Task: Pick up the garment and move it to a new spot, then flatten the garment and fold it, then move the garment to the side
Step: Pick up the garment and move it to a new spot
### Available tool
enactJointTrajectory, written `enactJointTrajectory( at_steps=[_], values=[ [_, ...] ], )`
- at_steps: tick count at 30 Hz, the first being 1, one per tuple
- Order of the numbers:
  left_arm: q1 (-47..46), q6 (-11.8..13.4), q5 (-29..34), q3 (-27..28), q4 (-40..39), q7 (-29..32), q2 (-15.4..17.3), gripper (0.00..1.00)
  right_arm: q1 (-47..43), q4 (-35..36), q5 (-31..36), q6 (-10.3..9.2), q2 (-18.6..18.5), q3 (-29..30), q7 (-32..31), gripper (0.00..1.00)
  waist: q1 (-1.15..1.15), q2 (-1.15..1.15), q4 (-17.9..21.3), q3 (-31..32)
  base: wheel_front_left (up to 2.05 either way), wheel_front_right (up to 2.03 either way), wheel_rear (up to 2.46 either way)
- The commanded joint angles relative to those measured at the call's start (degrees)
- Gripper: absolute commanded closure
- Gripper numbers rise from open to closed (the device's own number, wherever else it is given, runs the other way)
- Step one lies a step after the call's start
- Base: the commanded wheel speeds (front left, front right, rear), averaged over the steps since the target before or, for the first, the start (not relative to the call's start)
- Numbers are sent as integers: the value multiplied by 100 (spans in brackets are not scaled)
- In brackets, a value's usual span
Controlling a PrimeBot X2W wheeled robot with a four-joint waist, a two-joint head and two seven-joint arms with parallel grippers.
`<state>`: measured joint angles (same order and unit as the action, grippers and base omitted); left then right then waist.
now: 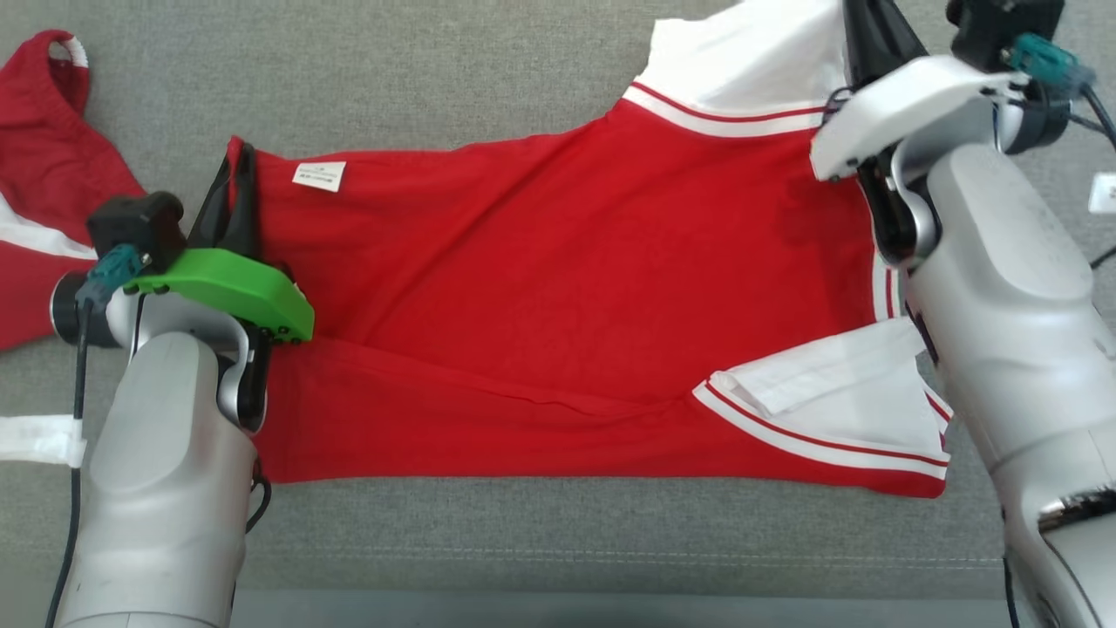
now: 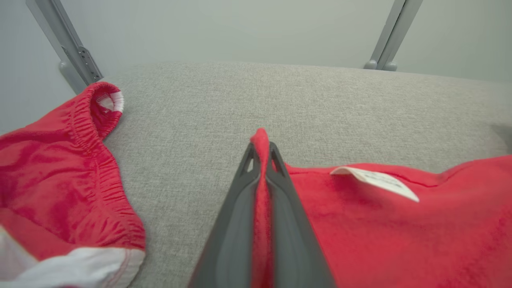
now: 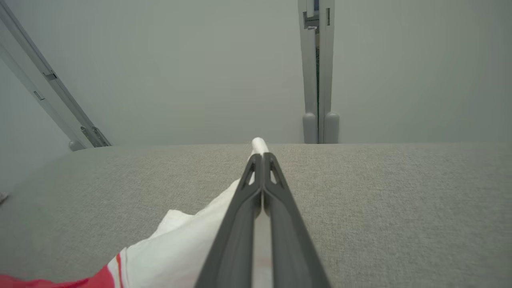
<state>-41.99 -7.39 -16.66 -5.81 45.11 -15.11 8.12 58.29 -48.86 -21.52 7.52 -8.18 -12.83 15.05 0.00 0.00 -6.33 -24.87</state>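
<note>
The garment is a red shirt with white sleeves, spread flat across the grey cushion. A white care label shows near its hem. My left gripper is shut on the red hem corner at the left; in the left wrist view the red fabric is pinched between the dark fingers. My right gripper is shut on the white sleeve at the top right; in the right wrist view white cloth pokes out past the fingertips. The near sleeve lies folded over.
A second red and white garment lies bunched at the far left, close to my left arm, its elastic waistband near the gripper. The cushion's front edge runs along the bottom. Metal frame rails stand behind the cushion.
</note>
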Motion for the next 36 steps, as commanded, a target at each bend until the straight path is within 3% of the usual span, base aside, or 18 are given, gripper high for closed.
enactJointTrajectory(
  at_steps=[1,8,18,36],
  values=[
    [81,-6,-33,20,-7,7,43,100,-118,138,-153,-6,-119,-64,25,100,0,0,47,74,0,0,0],
    [410,-11,-166,84,-118,7,154,100,-1125,1549,-1665,-4,-864,-1182,24,100,0,0,191,306,0,0,0],
    [1045,-12,-472,4,-528,7,322,100,-2218,2873,-2780,-4,-1413,-1670,25,100,0,0,361,659,0,0,0],
    [1914,-12,-1146,-183,-1034,7,597,100,-3435,3578,-3886,-4,-1927,-2000,25,100,0,0,475,1005,0,0,0]
  ],
)
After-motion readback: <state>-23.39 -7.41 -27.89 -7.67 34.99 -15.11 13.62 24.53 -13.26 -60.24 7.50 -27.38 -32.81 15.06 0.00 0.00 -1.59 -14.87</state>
